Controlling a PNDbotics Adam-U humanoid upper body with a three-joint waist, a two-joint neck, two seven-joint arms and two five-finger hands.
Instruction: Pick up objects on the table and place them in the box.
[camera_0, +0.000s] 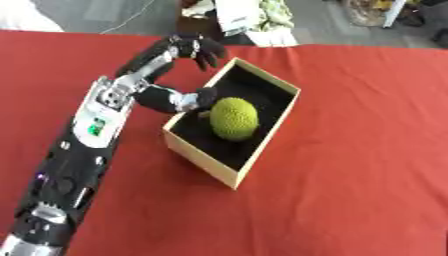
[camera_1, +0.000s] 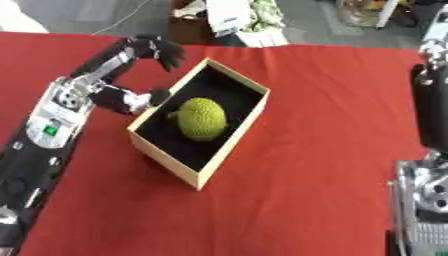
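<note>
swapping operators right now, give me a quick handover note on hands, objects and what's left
Left hand: open, holding nothing, fingers arched beside the box's far left corner, thumb at the left rim.
Right hand: partly visible at the right edge of the right eye view.
Box: open, black-lined, on the red table.
Green bumpy fruit: already inside the box, resting on its floor.
Done: the fruit is placed.
Left: no other loose objects show on the cloth; probably just draw the left hand clear.

Right arm (camera_1: 429, 150) cut off by the edge, its robot hand partly in view.
</note>
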